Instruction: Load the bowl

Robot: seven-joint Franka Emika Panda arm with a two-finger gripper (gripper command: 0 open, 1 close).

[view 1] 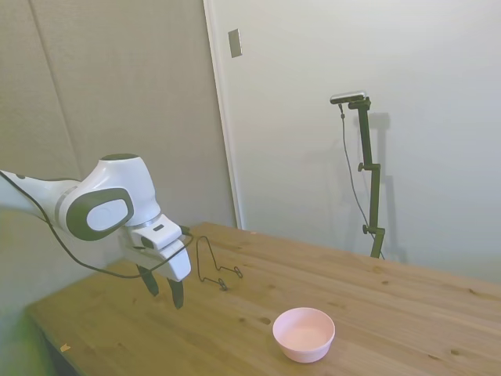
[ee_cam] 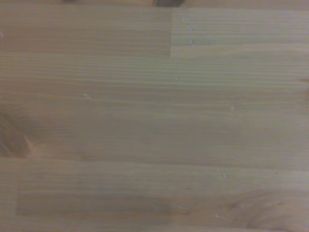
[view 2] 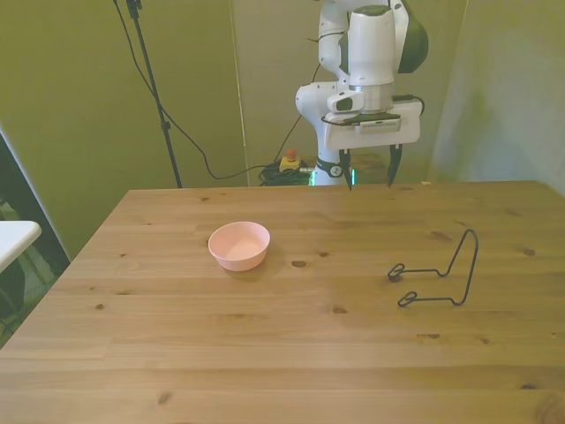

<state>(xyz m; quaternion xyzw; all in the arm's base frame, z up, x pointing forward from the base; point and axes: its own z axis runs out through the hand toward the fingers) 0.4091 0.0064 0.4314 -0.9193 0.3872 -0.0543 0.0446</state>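
Though no writing readable anywhere, tool (view 2: 369,178) empty, fingers wide, above table (view 2: 265,353), well apart from bowl (view 2: 238,245).

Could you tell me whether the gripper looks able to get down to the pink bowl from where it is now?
Probably yes. The gripper hangs above the table's far edge with jaws open and empty; the pink bowl sits alone on bare wood, the wire rack well off to the other side.

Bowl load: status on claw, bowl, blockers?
Claw open, empty, above the table's far edge. Bowl upright on the table, untouched, toward front view's left. Wire rack toward its right, apart. Nothing in the way.
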